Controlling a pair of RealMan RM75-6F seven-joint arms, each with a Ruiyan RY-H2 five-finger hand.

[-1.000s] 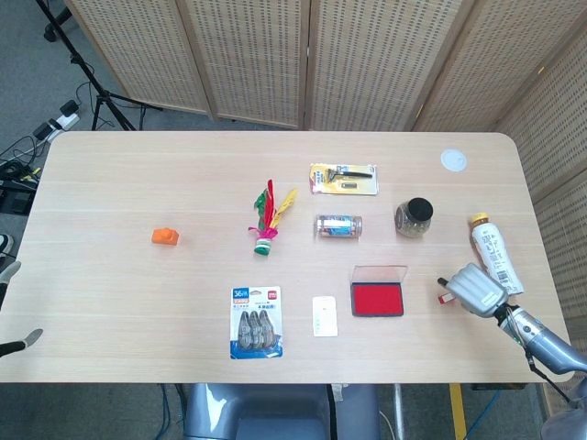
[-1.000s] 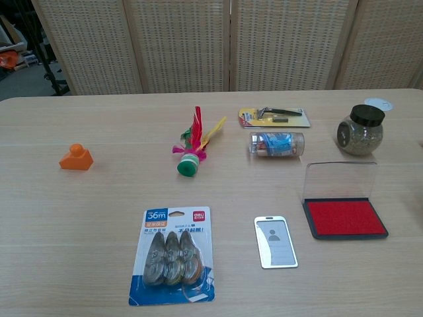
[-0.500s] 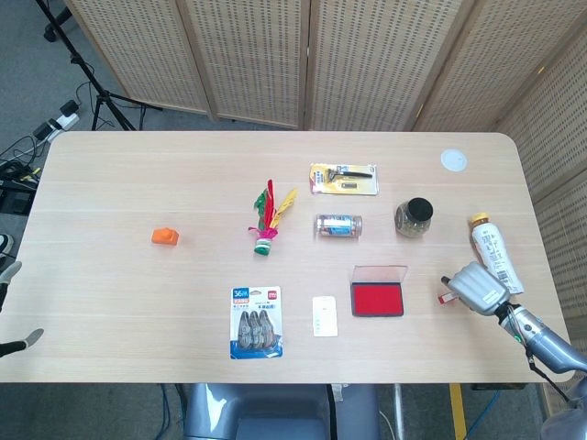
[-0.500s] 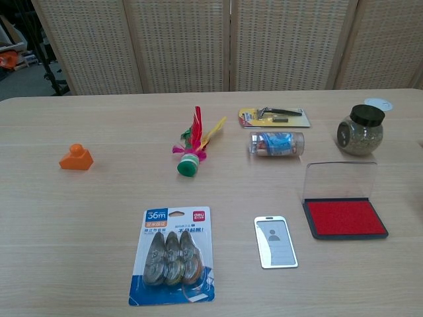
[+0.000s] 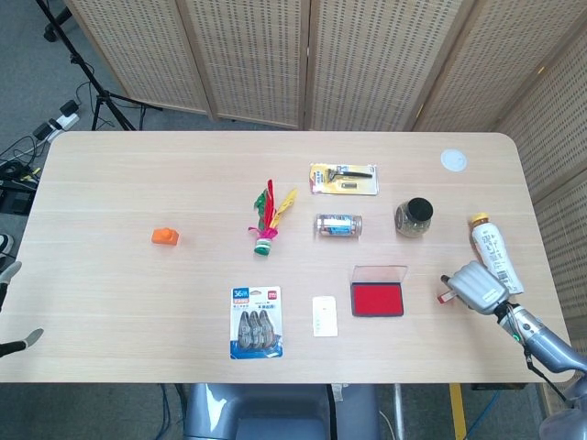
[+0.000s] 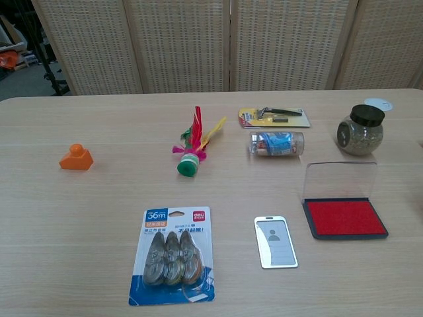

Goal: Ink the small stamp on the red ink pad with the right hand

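The small stamp (image 5: 445, 296) is a little red piece on the table, right of the ink pad. My right hand (image 5: 474, 287) lies over it with fingers curled around it, so only its red end pokes out on the left. The red ink pad (image 5: 377, 300) (image 6: 345, 218) lies open, with its clear lid (image 6: 340, 179) standing up behind it. The stamp is a short gap away from the pad. Only two grey fingertips (image 5: 26, 340) of my left hand (image 5: 9, 305) show at the far left edge, spread apart and off the table.
A lying bottle (image 5: 494, 253) is just behind the right hand, and a dark-lidded jar (image 5: 414, 217) stands behind the pad. A white badge card (image 5: 324, 315), a tape pack (image 5: 255, 322), a shuttlecock (image 5: 267, 217), an orange block (image 5: 165, 236) and a razor pack (image 5: 344, 178) lie further left.
The right hand has shifted very slightly over the stamp. Nothing else has moved.
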